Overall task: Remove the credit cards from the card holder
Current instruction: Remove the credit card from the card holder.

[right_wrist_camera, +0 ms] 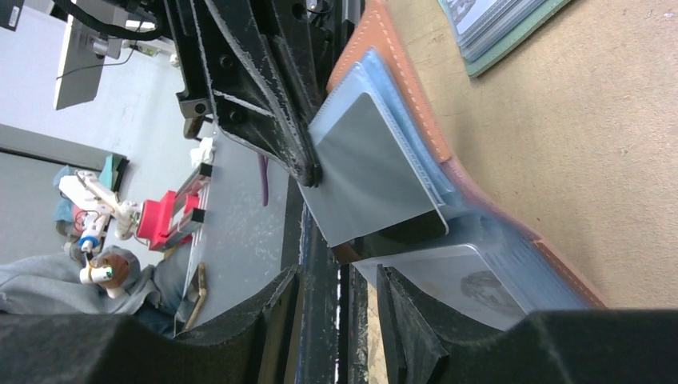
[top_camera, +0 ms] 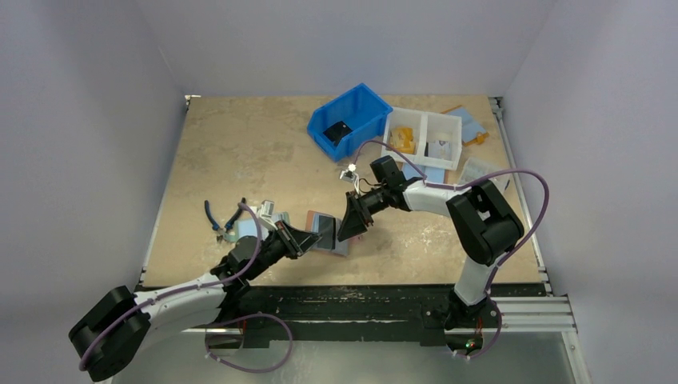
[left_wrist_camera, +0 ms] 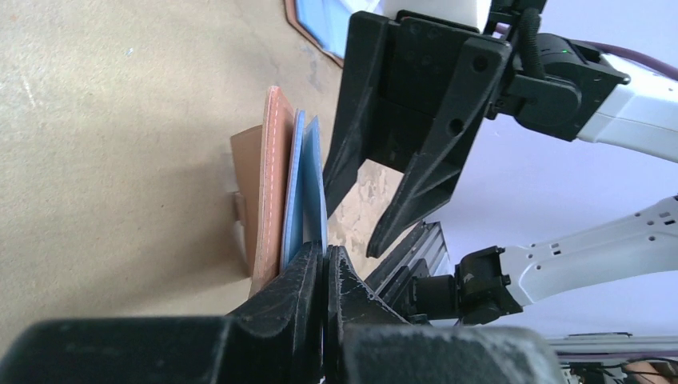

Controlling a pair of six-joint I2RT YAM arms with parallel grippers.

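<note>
The card holder (top_camera: 326, 232), salmon-brown leather with light-blue lining, lies open near the front middle of the table. In the left wrist view it stands on edge, leather (left_wrist_camera: 268, 172) outside, blue leaves (left_wrist_camera: 308, 180) inside. My left gripper (top_camera: 302, 240) is shut on the edge of an inner leaf (left_wrist_camera: 323, 254). In the right wrist view that leaf shows a grey, round-cornered face (right_wrist_camera: 372, 176), and a clear sleeve (right_wrist_camera: 480, 280) with a card in it lies beside it. My right gripper (top_camera: 350, 227) is open and empty just right of the holder, its jaws (right_wrist_camera: 344, 312) spread facing the grey leaf.
A blue bin (top_camera: 349, 122) and a white two-compartment tray (top_camera: 422, 138) stand at the back right. A larger blue-lined folder (top_camera: 468, 124) lies beyond the tray. Blue-handled pliers (top_camera: 220, 218) and small items (top_camera: 268, 212) lie left of the holder. The table's front rail (top_camera: 360, 300) is close in front of the holder.
</note>
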